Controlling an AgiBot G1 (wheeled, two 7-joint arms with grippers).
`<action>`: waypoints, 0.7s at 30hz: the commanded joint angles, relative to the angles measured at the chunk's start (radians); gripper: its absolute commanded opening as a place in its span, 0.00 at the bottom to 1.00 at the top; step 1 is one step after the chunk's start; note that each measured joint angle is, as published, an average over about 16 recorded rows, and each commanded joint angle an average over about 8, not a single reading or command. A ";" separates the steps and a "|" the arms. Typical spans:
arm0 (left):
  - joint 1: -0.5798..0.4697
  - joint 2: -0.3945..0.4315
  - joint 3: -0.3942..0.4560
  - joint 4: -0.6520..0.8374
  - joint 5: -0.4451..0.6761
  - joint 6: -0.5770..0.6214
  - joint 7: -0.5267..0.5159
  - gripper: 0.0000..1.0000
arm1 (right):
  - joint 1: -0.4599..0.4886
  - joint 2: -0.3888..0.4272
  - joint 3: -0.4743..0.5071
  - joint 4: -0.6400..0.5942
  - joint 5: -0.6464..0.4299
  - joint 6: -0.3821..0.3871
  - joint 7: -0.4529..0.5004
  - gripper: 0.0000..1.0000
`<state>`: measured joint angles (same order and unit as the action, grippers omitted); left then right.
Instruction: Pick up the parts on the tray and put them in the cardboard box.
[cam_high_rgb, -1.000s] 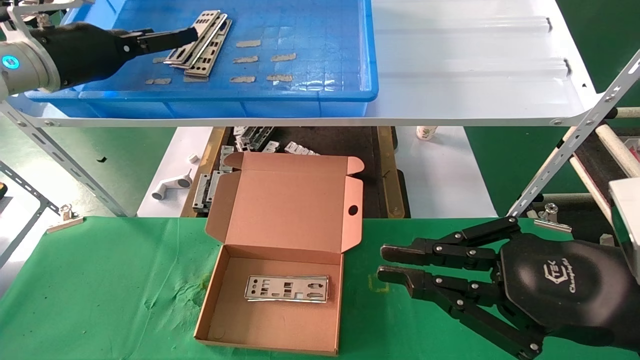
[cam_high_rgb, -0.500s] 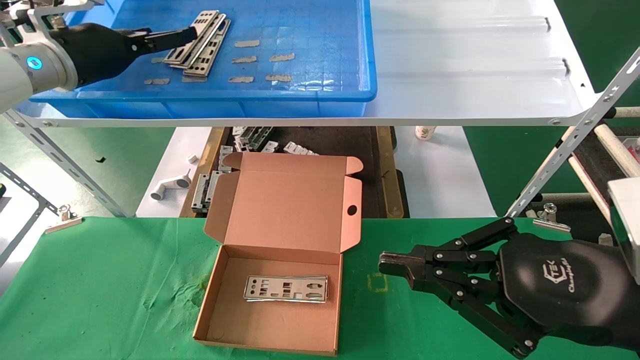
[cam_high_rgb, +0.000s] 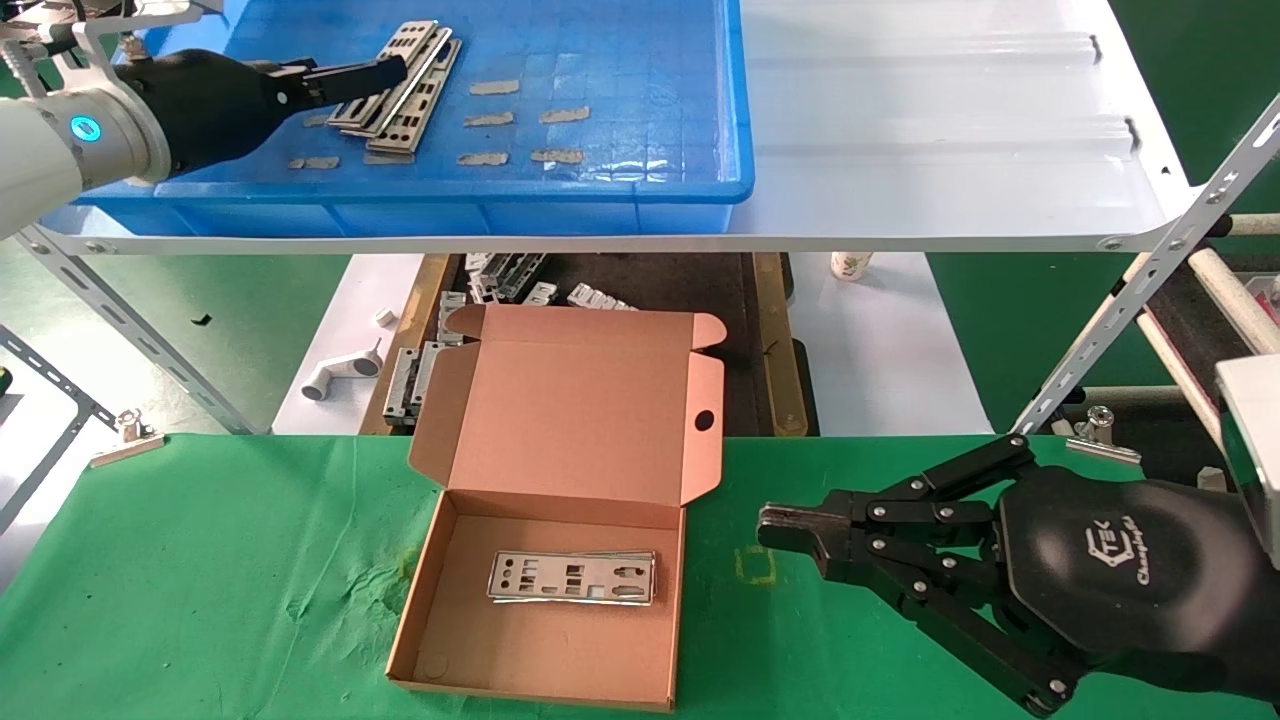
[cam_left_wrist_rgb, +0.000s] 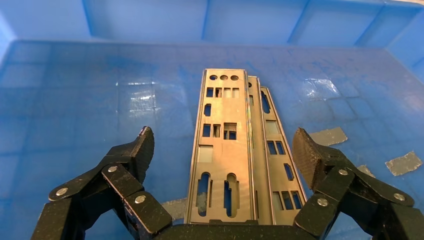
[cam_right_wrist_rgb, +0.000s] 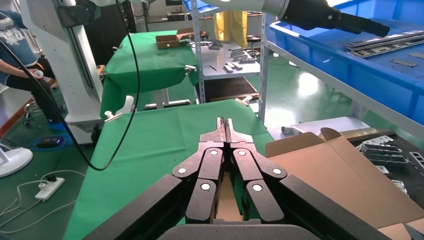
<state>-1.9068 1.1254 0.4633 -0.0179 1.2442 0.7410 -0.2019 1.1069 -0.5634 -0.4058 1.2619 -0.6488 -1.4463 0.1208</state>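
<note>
A stack of silver punched plates (cam_high_rgb: 405, 85) lies in the blue tray (cam_high_rgb: 640, 190) on the white shelf. My left gripper (cam_high_rgb: 385, 72) is over the near end of the stack, open. In the left wrist view the plates (cam_left_wrist_rgb: 227, 150) lie between its two spread fingers (cam_left_wrist_rgb: 140, 150), which do not touch them. The open cardboard box (cam_high_rgb: 560, 610) sits on the green table with plates (cam_high_rgb: 573, 577) lying flat in it. My right gripper (cam_high_rgb: 775, 525) is shut and empty, hovering just right of the box; its tips (cam_right_wrist_rgb: 225, 125) meet.
Tan tape patches (cam_high_rgb: 520, 118) mark the tray floor. The white shelf sheet (cam_high_rgb: 950, 130) extends right. Grey brackets (cam_high_rgb: 410, 380) and white plastic pieces (cam_high_rgb: 340, 375) lie on a lower level behind the box. A slanted shelf strut (cam_high_rgb: 1150, 280) rises at right.
My right gripper closed from open to shut beside the box. My left gripper edged slightly to the right over the stack in the tray.
</note>
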 joint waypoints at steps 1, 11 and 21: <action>-0.001 0.003 -0.002 0.008 -0.003 -0.002 -0.004 0.00 | 0.000 0.000 0.000 0.000 0.000 0.000 0.000 0.00; -0.002 0.007 0.001 0.015 0.002 -0.006 -0.003 0.00 | 0.000 0.000 0.000 0.000 0.000 0.000 0.000 0.00; 0.003 0.011 0.007 0.018 0.010 -0.004 0.001 0.00 | 0.000 0.000 0.000 0.000 0.000 0.000 0.000 0.00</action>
<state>-1.9044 1.1366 0.4699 -0.0002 1.2536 0.7368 -0.2012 1.1069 -0.5634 -0.4059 1.2619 -0.6487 -1.4463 0.1207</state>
